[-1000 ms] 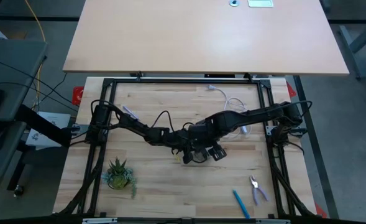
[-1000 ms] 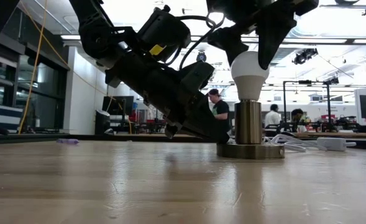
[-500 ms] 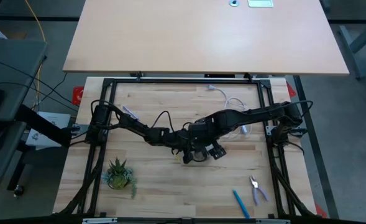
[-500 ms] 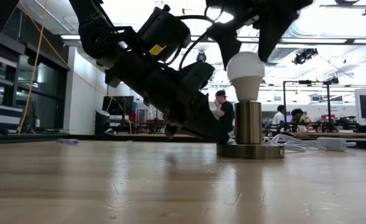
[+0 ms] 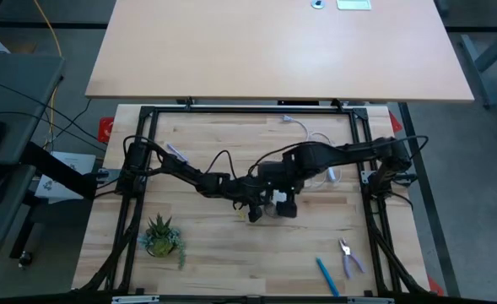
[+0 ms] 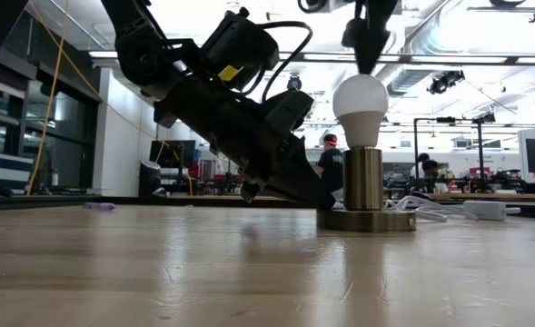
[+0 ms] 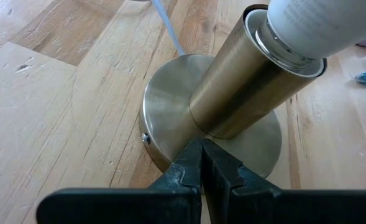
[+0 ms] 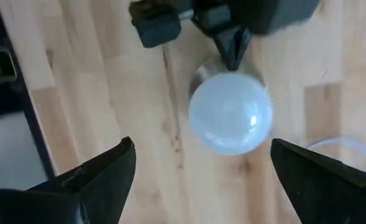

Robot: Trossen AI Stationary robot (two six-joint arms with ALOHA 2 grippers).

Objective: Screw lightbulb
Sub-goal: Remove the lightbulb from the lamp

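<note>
From above, both dark arms meet over the middle of the pale wooden desk (image 5: pixel 206 245). The right gripper (image 5: pixel 282 203) hangs over the socket, the left gripper (image 5: pixel 261 209) just beside it. My reading: the bulb is seated and the turning is under way, so the next grip should come straight down, centred, and twist without leaning. A small green potted plant (image 5: pixel 162 236), a blue pen (image 5: pixel 326 275) and small pliers (image 5: pixel 348 257) lie near the front edge, well apart from the work. The white cord (image 5: pixel 320 142) trails away behind the socket.

At desk height, the small white pear-shaped lightbulb (image 6: pixel 361 109) stands upright in the brushed metal socket with a round base (image 6: pixel 365 195). The right arm's fingers hang just above the bulb's crown, apart from it. The left arm slants down to the base; it crowds that side, so the right wrist has to rotate clear of it. People move in the room beyond.

The left wrist camera shows its jaws clenched, tips pressed against the rim of the round base, seemingly steadying it. That hold matters: a sliding base would waste each turn.

The right wrist camera looks straight down on the bulb, its fingers (image 8: pixel 96 174) spread wide on either side, released, touching nothing. The bulb sits roughly midway between them, well placed for closing.
</note>
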